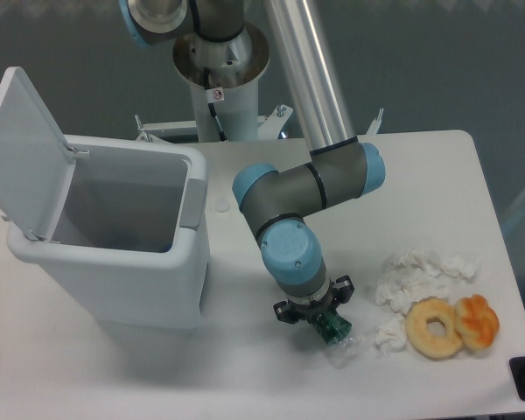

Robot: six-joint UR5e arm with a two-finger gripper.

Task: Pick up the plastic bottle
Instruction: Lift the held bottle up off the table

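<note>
The plastic bottle (335, 334) is small and clear with a dark green label band, and it lies on the white table near the front edge. My gripper (316, 317) points straight down over it, and the wrist hides the fingertips. The fingers straddle the green band, and the bottle's clear end sticks out toward the lower right. How tightly the fingers close on the bottle does not show from this angle.
A white bin (114, 236) with its lid up stands at the left. Wads of white tissue (416, 280), a pale doughnut (434, 327) and an orange pastry (478, 320) lie at the right. The arm's base column (219, 79) stands at the back.
</note>
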